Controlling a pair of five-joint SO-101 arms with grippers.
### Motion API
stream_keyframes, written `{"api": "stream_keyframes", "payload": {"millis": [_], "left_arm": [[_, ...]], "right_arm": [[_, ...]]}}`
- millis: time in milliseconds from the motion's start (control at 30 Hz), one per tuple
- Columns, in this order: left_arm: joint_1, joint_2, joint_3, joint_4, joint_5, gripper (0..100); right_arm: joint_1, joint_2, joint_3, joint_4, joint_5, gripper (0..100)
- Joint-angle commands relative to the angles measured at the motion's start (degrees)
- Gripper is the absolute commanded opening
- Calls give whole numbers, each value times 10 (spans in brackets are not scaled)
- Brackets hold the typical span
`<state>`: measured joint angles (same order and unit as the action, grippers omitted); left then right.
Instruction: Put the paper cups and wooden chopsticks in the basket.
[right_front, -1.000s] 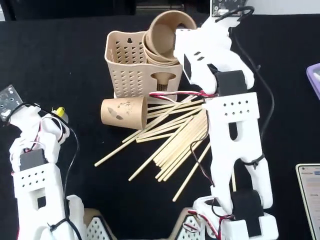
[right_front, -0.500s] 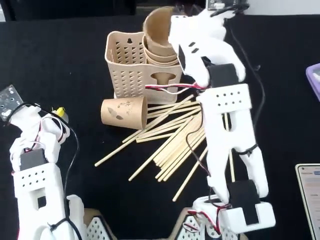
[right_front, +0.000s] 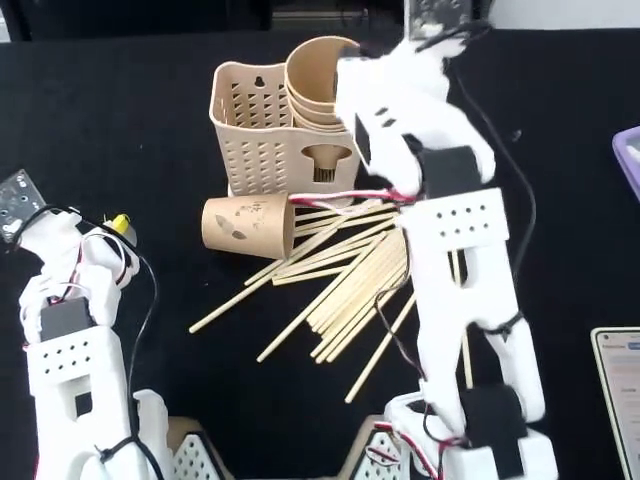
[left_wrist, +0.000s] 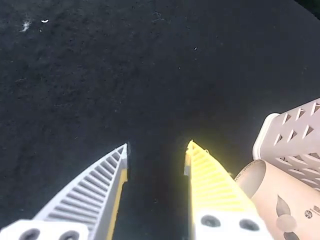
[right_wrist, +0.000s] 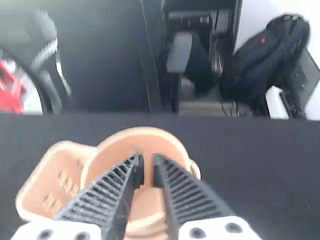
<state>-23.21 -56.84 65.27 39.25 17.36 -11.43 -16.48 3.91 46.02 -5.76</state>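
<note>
High view. Noted slotted basket (right_front: 265, 140) upright on black table (right_front: 120, 120). Inside the basket, stack of paper cups (right_front: 312, 105), with top paper cup (right_front: 318, 65) tilted in it. Right arm (right_front: 460, 250) stretched to the cup side of the basket, wrist against the rim of the top paper cup. Just in front of the basket: lying paper cup (right_front: 248, 226) on its side, and beside it wooden chopsticks (right_front: 350, 280) fanned in a loose heap up to the basket's front. Left arm (right_front: 70, 330) well apart from the basket, on the lying paper cup's side.

Left wrist view. Left gripper (left_wrist: 156, 150) released, fingers spread over bare table, nothing between them. Mouth of lying paper cup just beside the yellow finger, basket corner close behind.

Right wrist view. Right gripper (right_wrist: 146, 162) nearly closed, nothing between its fingers, at the open mouth of the top paper cup, directly above the basket.
</note>
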Motion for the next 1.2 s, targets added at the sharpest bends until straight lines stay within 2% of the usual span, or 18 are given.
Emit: {"api": "stream_keyframes", "payload": {"millis": [0,100,233,433,633,833,1167], "left_arm": [[5,-12,-4,-10,2,188],[5,-12,-4,-11,2,188],[5,-12,-4,-11,1,188],[5,-12,0,-12,1,188],[5,-12,0,-12,1,188],[5,-12,1,-12,1,188],[5,-12,1,-12,1,188]], "right_arm": [[-9,-58,60,-33,55,11],[-11,-109,151,-117,64,11],[-17,-172,298,-281,64,11],[-17,-184,471,-496,64,11],[-16,-187,495,-511,64,11],[-19,-189,429,-511,61,11],[-73,-184,456,-511,63,11]]}}
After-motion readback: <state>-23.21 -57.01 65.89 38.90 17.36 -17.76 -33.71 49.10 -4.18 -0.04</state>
